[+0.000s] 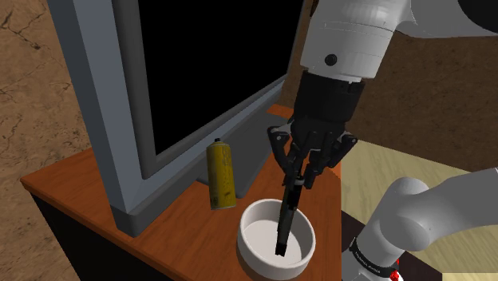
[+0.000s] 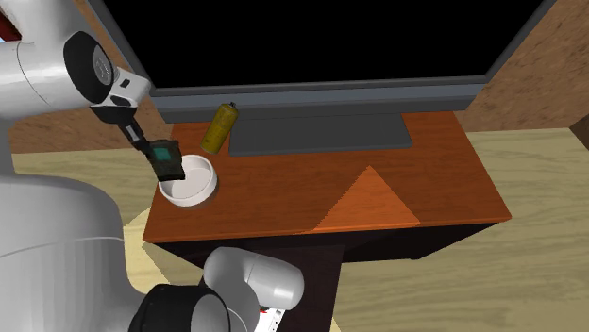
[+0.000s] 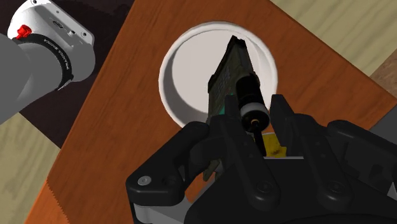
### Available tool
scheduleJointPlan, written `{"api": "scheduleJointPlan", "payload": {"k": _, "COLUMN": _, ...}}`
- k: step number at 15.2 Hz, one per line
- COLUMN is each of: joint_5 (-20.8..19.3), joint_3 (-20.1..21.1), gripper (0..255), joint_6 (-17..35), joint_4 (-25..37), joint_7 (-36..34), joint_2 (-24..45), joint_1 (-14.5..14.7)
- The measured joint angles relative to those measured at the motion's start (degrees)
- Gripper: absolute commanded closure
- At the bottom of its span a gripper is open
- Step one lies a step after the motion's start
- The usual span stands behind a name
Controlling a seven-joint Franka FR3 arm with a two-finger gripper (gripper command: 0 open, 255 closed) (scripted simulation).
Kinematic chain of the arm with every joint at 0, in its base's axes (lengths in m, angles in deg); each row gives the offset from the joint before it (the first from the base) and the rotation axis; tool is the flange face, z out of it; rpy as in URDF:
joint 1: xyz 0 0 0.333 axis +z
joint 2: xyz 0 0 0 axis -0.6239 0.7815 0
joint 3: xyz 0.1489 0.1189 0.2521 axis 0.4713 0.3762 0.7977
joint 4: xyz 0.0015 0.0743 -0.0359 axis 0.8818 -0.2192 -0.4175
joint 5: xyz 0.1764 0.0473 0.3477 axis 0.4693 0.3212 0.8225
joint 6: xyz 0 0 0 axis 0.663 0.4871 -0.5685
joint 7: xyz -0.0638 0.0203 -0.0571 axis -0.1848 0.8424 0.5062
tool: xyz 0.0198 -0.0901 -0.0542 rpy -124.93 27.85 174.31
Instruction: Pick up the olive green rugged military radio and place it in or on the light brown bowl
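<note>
My black gripper is shut on the radio, a dark slab with a greenish face and a stubby antenna, which hangs nearly upright from the fingers. It hangs over the bowl, which is drawn white and stands near the front edge of the wooden table. The radio's lower end dips into the bowl's opening; whether it touches the bottom I cannot tell. In the second exterior view the gripper holds the radio over the bowl's left rim. The wrist view looks down past the gripper along the radio into the bowl.
A yellow spray can stands just behind the bowl, close to the grey foot of a large screen along the table's back. In the second exterior view, bare tabletop stretches to the right of the bowl. The arm's white base is beside the table edge.
</note>
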Motion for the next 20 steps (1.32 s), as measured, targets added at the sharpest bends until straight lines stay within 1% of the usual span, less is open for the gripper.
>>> {"api": "scheduleJointPlan", "payload": {"k": 2, "joint_5": 0.3, "joint_3": 0.1, "gripper": 255, "joint_6": 1.1, "joint_4": -1.8, "joint_7": 0.3, "joint_2": -0.7, "joint_1": 0.3}}
{"api": "scheduleJointPlan", "payload": {"k": 7, "joint_5": 0.4, "joint_3": 0.2, "gripper": 255, "joint_6": 1.4, "joint_4": -2.2, "joint_7": 0.4, "joint_2": -0.9, "joint_1": 0.3}}
{"api": "scheduleJointPlan", "payload": {"k": 8, "joint_5": 0.4, "joint_3": 0.2, "gripper": 0, "joint_6": 1.4, "joint_4": -2.3, "joint_7": 0.4, "joint_2": -0.9, "joint_1": 0.3}}
{"api": "scheduleJointPlan", "payload": {"k": 14, "joint_5": 0.4, "joint_3": 0.2, "gripper": 0, "joint_6": 1.4, "joint_4": -2.2, "joint_7": 0.4, "joint_2": -0.9, "joint_1": 0.3}}
{"api": "scheduleJointPlan", "payload": {"k": 16, "joint_5": 0.0, "joint_3": -0.3, "gripper": 0, "joint_6": -0.3, "joint_4": 0.2, "joint_7": 0.1, "joint_2": -0.1, "joint_1": 0.1}}
{"api": "scheduleJointPlan", "payload": {"k": 18, "joint_5": -0.9, "joint_3": -0.9, "gripper": 0, "joint_6": -3.2, "joint_4": 4.4, "joint_7": -0.4, "joint_2": 1.4, "joint_1": -0.4}}
{"api": "scheduleJointPlan", "payload": {"k": 20, "joint_5": -1.2, "joint_3": -0.6, "gripper": 0, "joint_6": -4.3, "joint_4": 6.8, "joint_7": -1.0, "joint_2": 2.5, "joint_1": -0.8}}
